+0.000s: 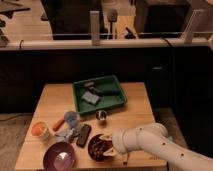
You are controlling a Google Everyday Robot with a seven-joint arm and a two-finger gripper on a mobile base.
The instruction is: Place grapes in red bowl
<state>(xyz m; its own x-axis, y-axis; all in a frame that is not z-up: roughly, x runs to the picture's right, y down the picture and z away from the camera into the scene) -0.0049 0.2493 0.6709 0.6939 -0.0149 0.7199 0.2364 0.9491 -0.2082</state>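
The red bowl (pixel 95 151) sits on the wooden table (pixel 55 100) near its front edge, right of the purple bowl. The grapes (pixel 98 146), small dark berries with pale glints, lie inside it. My gripper (pixel 108 144) is at the bowl's right rim, just over the grapes, at the end of the white arm (pixel 150 145) that reaches in from the right. The wrist hides the bowl's right side.
A purple bowl (pixel 60 156) stands at the front left, with an orange-topped cup (pixel 41 131) behind it. A blue cup (pixel 71 119), a dark flat object (pixel 83 135) and a small round shiny object (pixel 101 116) lie mid-table. A green tray (pixel 80 87) with items is at the back.
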